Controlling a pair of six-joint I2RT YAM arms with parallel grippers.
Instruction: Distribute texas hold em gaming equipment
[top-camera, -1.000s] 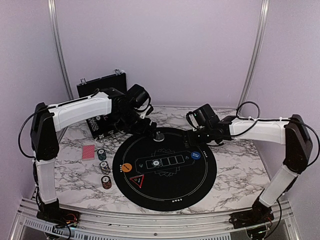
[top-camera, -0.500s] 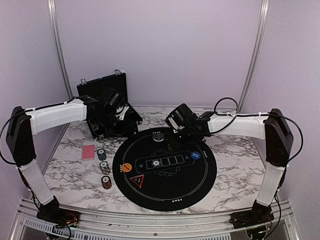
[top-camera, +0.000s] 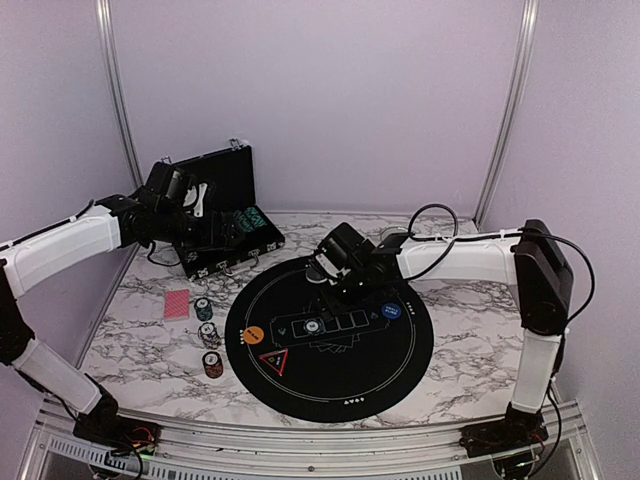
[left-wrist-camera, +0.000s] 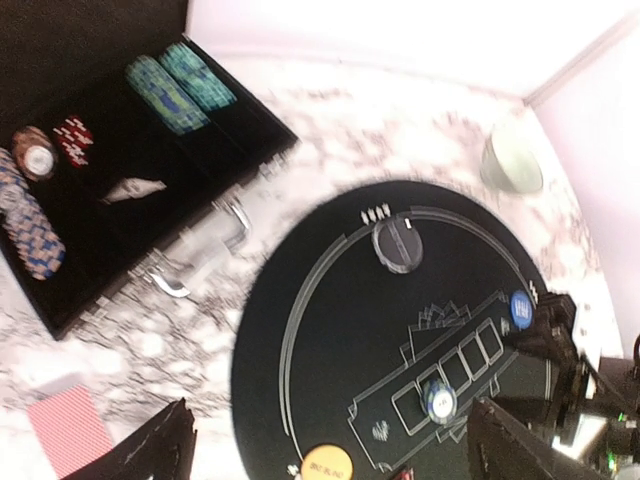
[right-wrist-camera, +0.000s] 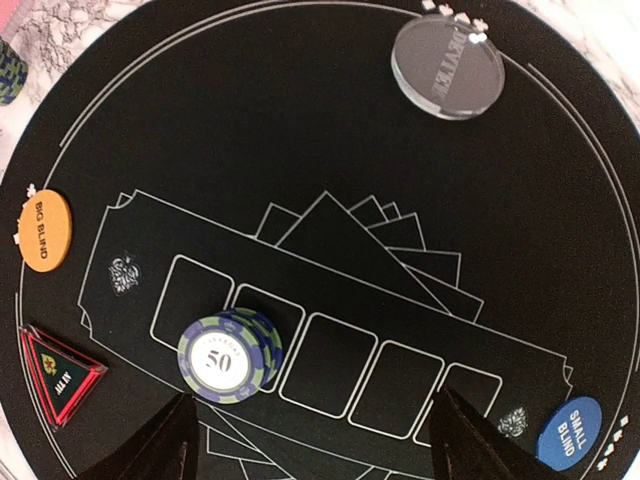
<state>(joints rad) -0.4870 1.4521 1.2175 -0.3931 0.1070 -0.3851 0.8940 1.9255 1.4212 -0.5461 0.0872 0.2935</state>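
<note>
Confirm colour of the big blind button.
Big blind button: orange, clearest in right wrist view.

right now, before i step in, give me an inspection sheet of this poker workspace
surface: white marble-pattern table carrying round black felt mat
job's things: striped poker chip stack on the mat's card boxes; round orange disc, round blue disc, clear dealer disc on mat; pinkish-red card and three chip stacks left of mat
clutter: open black hard case; pale green bowl
grippers: left claw open, empty; right claw open above the mat
cables: black loops on right arm
surroundings: lilac walls, metal frame posts
</note>
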